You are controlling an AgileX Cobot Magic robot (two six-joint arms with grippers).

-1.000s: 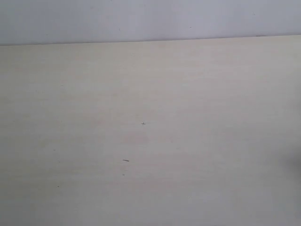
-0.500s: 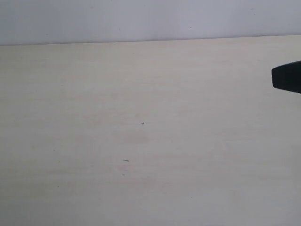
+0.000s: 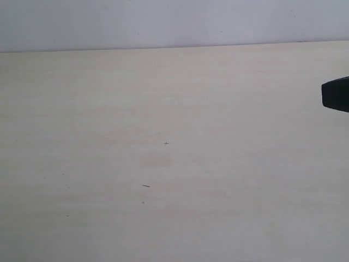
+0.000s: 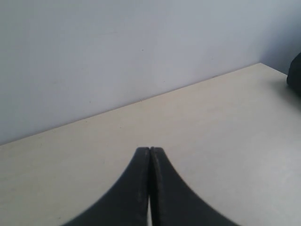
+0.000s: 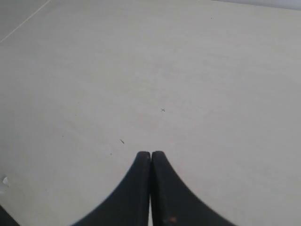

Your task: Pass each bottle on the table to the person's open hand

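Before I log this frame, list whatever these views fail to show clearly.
1. Black shape, exterior view: cut off by the right edge; it is the right gripper's tip.
2. Dark blob, left wrist view: cut off by the frame edge and blurred.
3. White fleck, right wrist view: too small to identify.
4. The bottles and the person's hand: outside every view.

Left gripper (image 4: 149, 157) pinched tight, fingertips touching; right gripper (image 5: 150, 160) likewise pressed together, black tip peeking in at the exterior view's right edge
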